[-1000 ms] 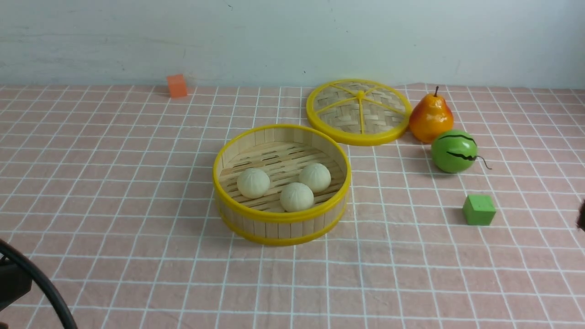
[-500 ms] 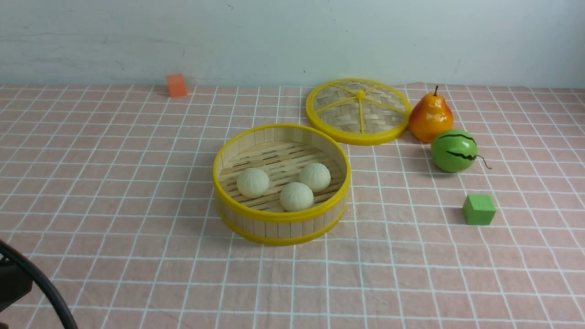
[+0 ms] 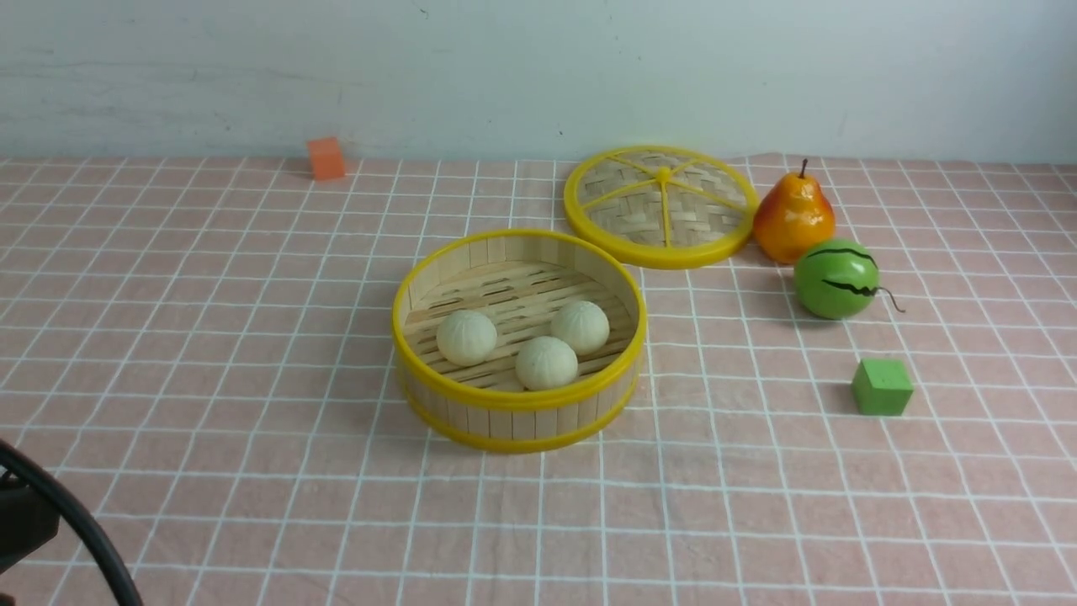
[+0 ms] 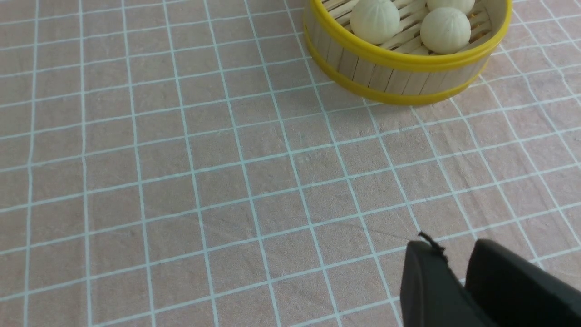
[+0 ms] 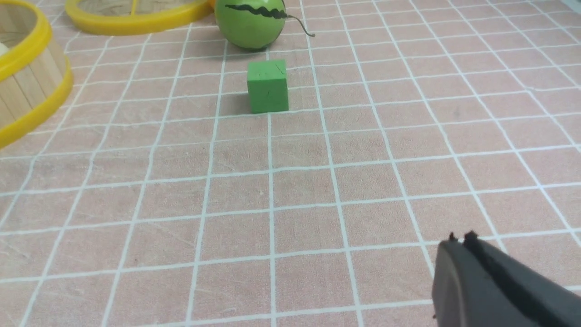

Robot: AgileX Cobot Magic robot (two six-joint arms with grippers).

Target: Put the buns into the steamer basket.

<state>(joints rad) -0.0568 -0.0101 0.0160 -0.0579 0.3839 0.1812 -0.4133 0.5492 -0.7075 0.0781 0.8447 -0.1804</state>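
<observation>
The steamer basket stands mid-table, with three cream-white buns on its slatted floor: one at the left, one at the front and one at the right. The left wrist view shows the basket with two buns fully seen. My left gripper is high over bare cloth, well short of the basket, slightly open and empty. My right gripper is shut and empty over bare cloth, short of the green cube. Only my left gripper shows in the front view.
The flat woven lid lies behind the basket. A pear, a green striped melon toy and a green cube stand at the right. An orange cube sits far back left. A black cable crosses the near left corner.
A dark part of my right arm at the front view's right edge has drawn out of view. The basket and buns have not moved.
</observation>
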